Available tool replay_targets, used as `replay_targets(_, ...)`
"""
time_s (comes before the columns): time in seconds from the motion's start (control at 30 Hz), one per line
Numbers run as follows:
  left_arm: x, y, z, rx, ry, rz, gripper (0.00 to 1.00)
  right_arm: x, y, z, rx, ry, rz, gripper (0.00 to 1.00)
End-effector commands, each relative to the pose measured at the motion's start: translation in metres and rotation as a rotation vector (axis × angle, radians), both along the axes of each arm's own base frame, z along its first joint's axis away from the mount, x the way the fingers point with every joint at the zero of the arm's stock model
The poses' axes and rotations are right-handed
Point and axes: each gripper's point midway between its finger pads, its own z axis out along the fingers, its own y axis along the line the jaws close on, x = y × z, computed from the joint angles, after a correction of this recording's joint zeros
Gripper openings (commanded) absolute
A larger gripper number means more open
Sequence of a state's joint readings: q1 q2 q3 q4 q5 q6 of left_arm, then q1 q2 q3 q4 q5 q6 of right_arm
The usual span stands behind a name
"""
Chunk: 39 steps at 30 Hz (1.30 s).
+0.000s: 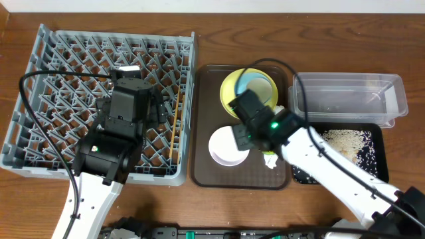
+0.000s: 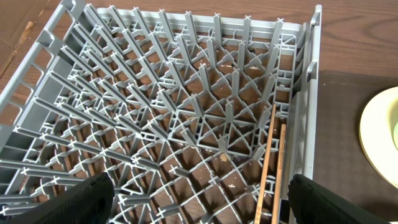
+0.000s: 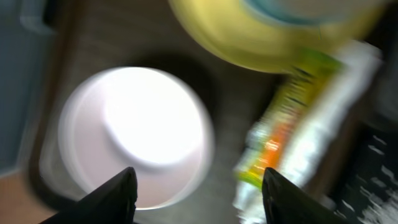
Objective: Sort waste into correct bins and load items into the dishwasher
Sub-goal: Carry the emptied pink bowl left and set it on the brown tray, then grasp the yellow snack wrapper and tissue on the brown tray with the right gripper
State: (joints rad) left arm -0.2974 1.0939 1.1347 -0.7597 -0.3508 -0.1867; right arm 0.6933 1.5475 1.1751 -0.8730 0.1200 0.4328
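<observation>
My left gripper [image 1: 133, 99] [image 2: 199, 205] hangs open over the grey dishwasher rack [image 1: 60, 79] [image 2: 155, 93], nothing between its fingers. Two wooden chopsticks [image 1: 176, 129] [image 2: 272, 162] lie in the rack along its right wall. On the brown serving tray [image 1: 206, 166], the light blue bowl [image 1: 255, 86] rests on the yellow plate [image 1: 232, 89] [image 3: 261, 43]. My right gripper [image 1: 244, 136] [image 3: 202, 193] is open and empty above the tray, between the white bowl [image 1: 226, 149] [image 3: 137, 137] and the yellow-green sachet wrapper [image 3: 286, 118], which lies on the crumpled white napkin [image 1: 270, 160] [image 3: 329, 124]. The right wrist view is blurred.
At the right a clear plastic tub [image 1: 348, 96] stands behind a shallow black tray [image 1: 372, 166] holding white rice scraps [image 1: 342, 139]. The yellow plate's rim [image 2: 376, 134] shows past the rack's right wall. Bare wooden table lies around the rack.
</observation>
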Motion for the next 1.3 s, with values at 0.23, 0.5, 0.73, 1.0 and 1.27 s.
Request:
replay_targets(0.23, 0.002, 0.003, 0.007, 0.001, -0.018, 0.023, 0.92, 0.014, -0.065, -0.045, -0.058, 0.015, -0.274, 0.57)
replay_targets(0.5, 0.002, 0.003, 0.007, 0.001, -0.018, 0.023, 0.93, 0.008, -0.078, -0.079, -0.078, -0.026, -0.310, 0.54)
replay_targets(0.73, 0.002, 0.003, 0.007, 0.001, -0.018, 0.023, 0.92, 0.007, -0.079, -0.090, -0.062, -0.045, -0.318, 0.49)
replay_targets(1.0, 0.002, 0.003, 0.007, 0.001, -0.018, 0.023, 0.92, 0.004, -0.080, -0.104, -0.033, -0.069, -0.337, 0.45)
replay_targets(1.27, 0.002, 0.003, 0.007, 0.001, -0.019, 0.023, 0.92, 0.004, -0.080, -0.104, -0.036, -0.066, -0.337, 0.44)
